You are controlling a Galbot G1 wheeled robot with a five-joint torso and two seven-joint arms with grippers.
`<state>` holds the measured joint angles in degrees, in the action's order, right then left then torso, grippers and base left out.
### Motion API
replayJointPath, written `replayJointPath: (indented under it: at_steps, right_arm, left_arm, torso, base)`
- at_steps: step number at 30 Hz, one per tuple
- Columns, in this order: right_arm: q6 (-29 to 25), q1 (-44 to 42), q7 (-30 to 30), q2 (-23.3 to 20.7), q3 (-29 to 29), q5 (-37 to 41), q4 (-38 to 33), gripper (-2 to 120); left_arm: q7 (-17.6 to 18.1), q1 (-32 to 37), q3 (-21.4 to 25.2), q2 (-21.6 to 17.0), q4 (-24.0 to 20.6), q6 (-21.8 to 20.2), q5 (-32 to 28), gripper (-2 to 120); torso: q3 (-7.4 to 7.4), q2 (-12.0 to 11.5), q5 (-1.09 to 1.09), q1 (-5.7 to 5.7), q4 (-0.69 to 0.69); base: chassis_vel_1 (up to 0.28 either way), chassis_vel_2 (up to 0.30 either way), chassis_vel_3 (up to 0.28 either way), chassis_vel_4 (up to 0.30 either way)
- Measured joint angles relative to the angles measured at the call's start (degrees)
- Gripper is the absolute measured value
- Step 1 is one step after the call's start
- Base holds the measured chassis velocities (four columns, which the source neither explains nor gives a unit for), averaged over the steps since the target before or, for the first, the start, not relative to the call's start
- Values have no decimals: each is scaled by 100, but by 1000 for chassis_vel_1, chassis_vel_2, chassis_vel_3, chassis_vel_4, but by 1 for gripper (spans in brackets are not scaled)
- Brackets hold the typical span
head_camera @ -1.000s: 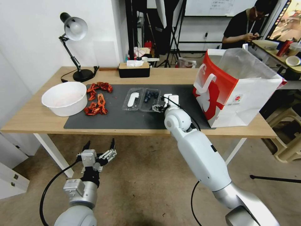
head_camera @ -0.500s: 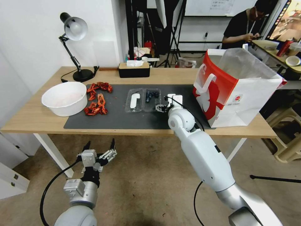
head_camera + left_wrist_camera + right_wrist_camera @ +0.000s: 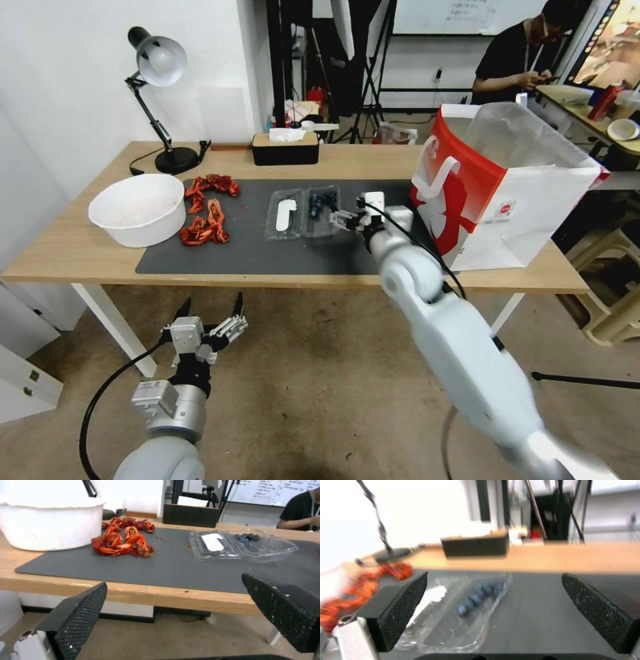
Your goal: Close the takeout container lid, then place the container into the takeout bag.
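Table (image 3: 80, 257): light wood top carrying a dark grey mat (image 3: 267, 253) along its front edge.
Takeout bag (image 3: 507, 193): upright at the table's right end, its base overlapping the mat's right edge; mouth open, clear liner showing at the top.
White bowl (image 3: 137, 208): on the wood near the table's left end, just beside the mat's left edge.
Red food pieces (image 3: 207, 213): loose on the mat's left part, beside the bowl.
Tissue box (image 3: 285, 148): black, at the table's rear edge, behind the mat.
Desk lamp (image 3: 157, 100): at the rear left corner.
Takeout container (image 3: 303, 212): lying open and flat on the middle of the mat, well apart from the bag; dark berries in the half nearer the bag.
Lid (image 3: 285, 213): folded out flat on the side toward the bowl, white patch facing up.
Right gripper (image 3: 341, 217): over the mat just beside the berry half, jaws spread apart and empty; contact with the container's rim cannot be confirmed, as the right wrist view is blurred.
Left gripper (image 3: 210, 317): in front of the table's front edge, toward its left end, jaws apart, holding nothing.
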<state>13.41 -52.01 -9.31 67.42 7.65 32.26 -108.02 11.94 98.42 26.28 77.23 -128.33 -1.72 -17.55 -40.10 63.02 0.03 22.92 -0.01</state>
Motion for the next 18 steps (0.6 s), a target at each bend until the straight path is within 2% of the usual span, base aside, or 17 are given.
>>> replayJointPath:
  at_steps: [1, 4, 5, 7, 10, 11, 12, 14, 15, 18]
  right_arm:
    - [0, 0, 0, 0, 0, 0, 0, 100]
    - [-714, -886, 446, -281, 504, -152, -623, 100]
    - [-714, -886, 446, -281, 504, -152, -623, 100]
    - [-1045, -1460, 610, -348, 753, -258, -926, 100]
    - [-1291, -1867, 706, -336, 889, -375, -1089, 100]
    - [-1536, -2320, 793, -255, 1049, -571, -1247, 100]
    - [-1536, -2320, 793, -255, 1049, -571, -1247, 100]
    - [-2087, -3217, 1024, 69, 1362, -1088, -1436, 100]
    - [-2087, -3217, 1024, 69, 1362, -1088, -1436, 100]
    - [-2555, -4077, 1212, 427, 1522, -1439, -1456, 100]
  left_arm:
    - [0, 0, 0, 0, 0, 0, 0, 100]
    - [1, -39, -40, -12, 4, -14, -20, 100]
    - [1, -39, -40, -12, 4, -14, -20, 100]
    - [6, -88, -70, -15, 26, -34, -33, 100]
    - [15, -121, -90, -20, 34, -53, -57, 100]
    - [29, -150, -112, -35, 46, -73, -88, 100]
    - [29, -150, -112, -35, 46, -73, -88, 100]
    - [49, -179, -139, -61, 69, -102, -121, 100]
    - [49, -179, -139, -61, 69, -102, -121, 100]
    - [52, -191, -174, -70, 124, -102, -145, 100]
  torso:
    - [0, 0, 0, 0, 0]
    - [0, 0, 0, 0, 0]
    - [0, 0, 0, 0, 0]
    - [0, 1, -4, 0, -1]
    - [0, 1, 0, 0, 0]
    - [0, 2, -4, -1, 1]
    - [0, 2, -4, -1, 1]
    - [0, 2, -4, -1, 1]
    - [0, 2, -4, -1, 1]
    - [0, 2, -4, -1, 0]
  base:
    - [0, 0, 0, 0]
    - [0, 0, 0, 0]
    - [0, 0, 0, 0]
    - [0, 0, 0, 0]
    - [0, 0, 0, 0]
    - [0, 0, 0, 0]
    - [0, 0, 0, 0]
    - [0, 0, 0, 0]
    - [0, 0, 0, 0]
    - [0, 0, 0, 0]
